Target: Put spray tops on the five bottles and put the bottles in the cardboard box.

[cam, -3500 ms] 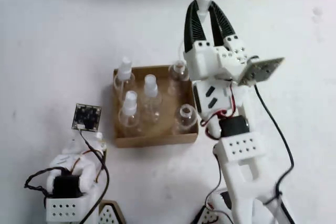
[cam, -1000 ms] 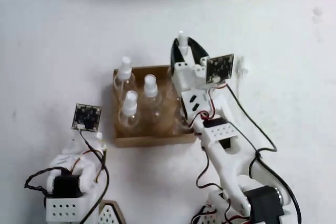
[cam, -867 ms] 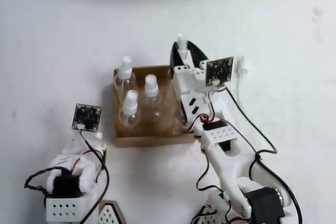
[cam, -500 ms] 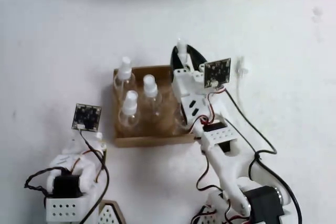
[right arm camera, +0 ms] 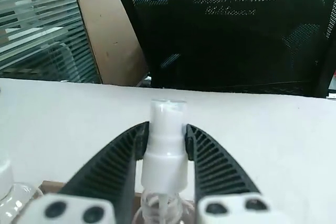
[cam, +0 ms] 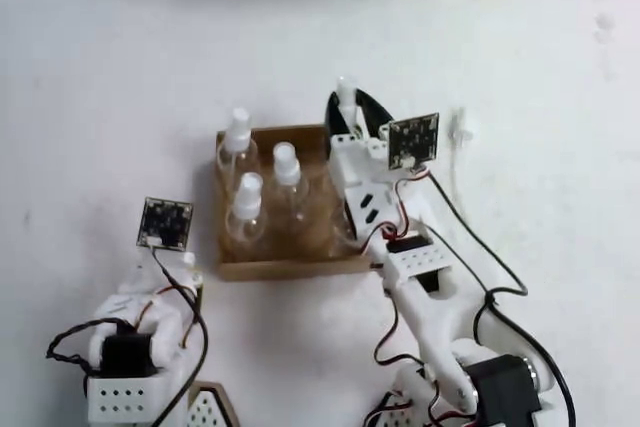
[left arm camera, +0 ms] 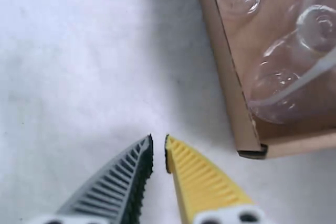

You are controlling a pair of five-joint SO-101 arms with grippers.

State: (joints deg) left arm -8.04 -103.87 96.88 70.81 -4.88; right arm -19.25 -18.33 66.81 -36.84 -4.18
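Observation:
The cardboard box (cam: 232, 265) lies mid-table. Three clear bottles with white spray tops (cam: 238, 137) (cam: 287, 163) (cam: 247, 198) stand in its left and middle parts. My right gripper (cam: 350, 99) hangs over the box's back right corner, shut on a white spray top (cam: 346, 87) (right arm camera: 168, 145) held upright. A clear bottle mouth (right arm camera: 157, 209) shows just under that top, between the finger bases. The right arm hides the box's right side in the high view. My left gripper (left arm camera: 159, 148) rests low over bare table beside a box corner (left arm camera: 247, 148), shut with nothing in it.
One more spray top (cam: 460, 133) lies on the white table to the right of the right arm. The left arm (cam: 130, 347) sits folded at the front left. Beyond the table's far edge stands a black mesh panel (right arm camera: 231, 30).
The right arm has lowered the spray top over the box's back right corner. The left arm has stayed still.

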